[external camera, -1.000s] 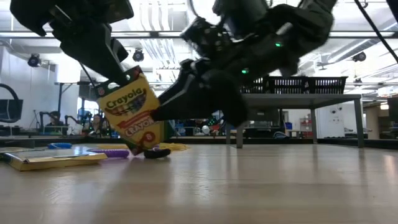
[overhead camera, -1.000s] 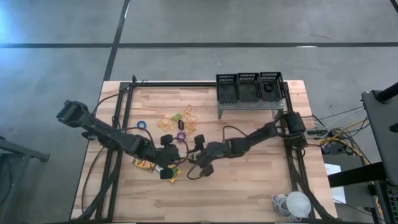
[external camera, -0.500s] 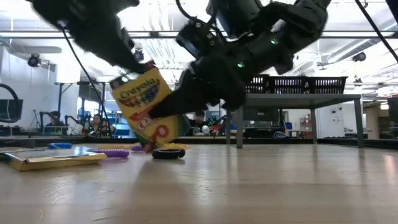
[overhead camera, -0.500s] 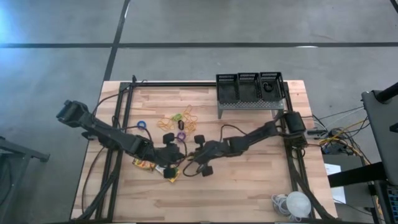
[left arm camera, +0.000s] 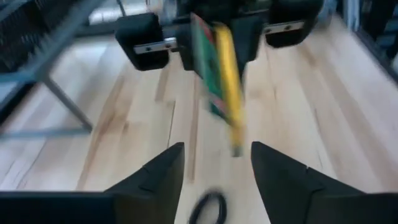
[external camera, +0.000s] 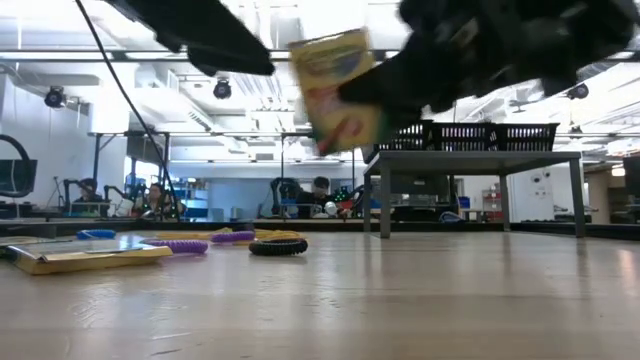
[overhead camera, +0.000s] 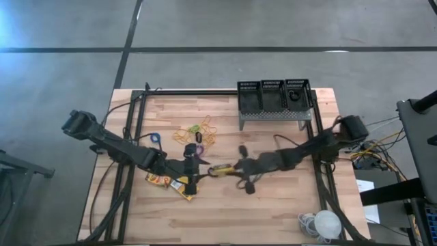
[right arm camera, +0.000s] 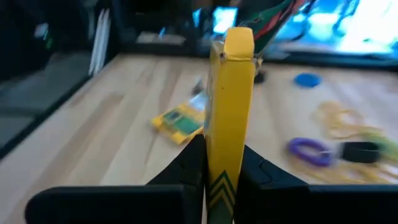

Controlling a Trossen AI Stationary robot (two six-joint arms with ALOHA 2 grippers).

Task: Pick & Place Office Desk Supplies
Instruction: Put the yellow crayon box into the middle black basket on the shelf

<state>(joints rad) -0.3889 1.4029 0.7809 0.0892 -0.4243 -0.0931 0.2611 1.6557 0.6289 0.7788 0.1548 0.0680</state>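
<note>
A yellow-and-green crayon box point(overhead camera: 220, 169) hangs above the table's middle, with my right gripper point(overhead camera: 233, 169) shut on it. My left gripper point(left arm camera: 214, 155) stands open just left of the box point(left arm camera: 221, 74), its fingers apart from it. Two more crayon boxes point(overhead camera: 158, 180) point(overhead camera: 185, 189) lie flat on the table under the left arm. A black ring point(external camera: 277, 245) lies below the lifted box. Purple rings point(external camera: 180, 245), a blue ring point(overhead camera: 151, 137) and yellow rubber bands point(overhead camera: 194, 131) lie farther back. The black mesh bins point(overhead camera: 274, 95) stand at the far edge, right of centre. My right gripper pinches the crayon box between its two fingers, one on each broad face, at the end nearest the wrist point(right arm camera: 225, 168). The fingers come nearly level from the table's right. The box point(external camera: 335, 90) is lifted clear, standing on edge and a little tilted.
The bins sit on a grey perforated stand point(overhead camera: 273, 116). Black rails run along the table's left point(overhead camera: 130, 137) and right point(overhead camera: 321, 184) sides. A white bundle of cord point(overhead camera: 321, 223) lies at the near right corner. Bare wood shows between the box and the stand.
My left gripper has opened and let go of the crayon box, rising a little. My right gripper has shut on the box and drawn it up and toward the table's right; the box, formerly tilted low over the table, now hangs well clear of it.
</note>
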